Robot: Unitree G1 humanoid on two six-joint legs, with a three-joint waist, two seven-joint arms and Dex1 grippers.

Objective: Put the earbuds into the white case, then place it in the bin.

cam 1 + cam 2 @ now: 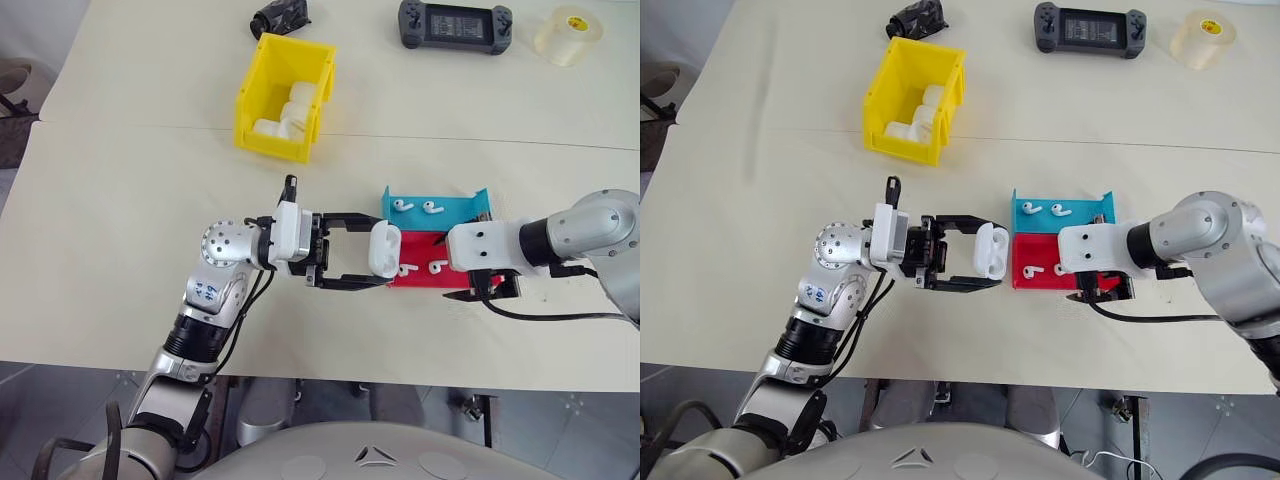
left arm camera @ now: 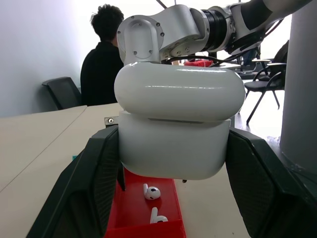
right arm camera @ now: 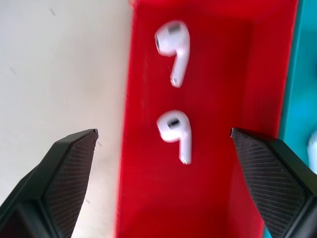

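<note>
Two earbuds [image 3: 174, 89] lie unmarked in the red tray [image 3: 218, 163]; no readable writing anywhere.

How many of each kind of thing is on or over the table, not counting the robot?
Earbuds: 4, two in the red tray, two in the teal tray
White cases: at least 4, one in the left claw, at least three in the yellow bin
Trays: 2
Bins: 1
Game console: 1
Tape roll: 1
Black object: 1
Total: at least 14
</note>
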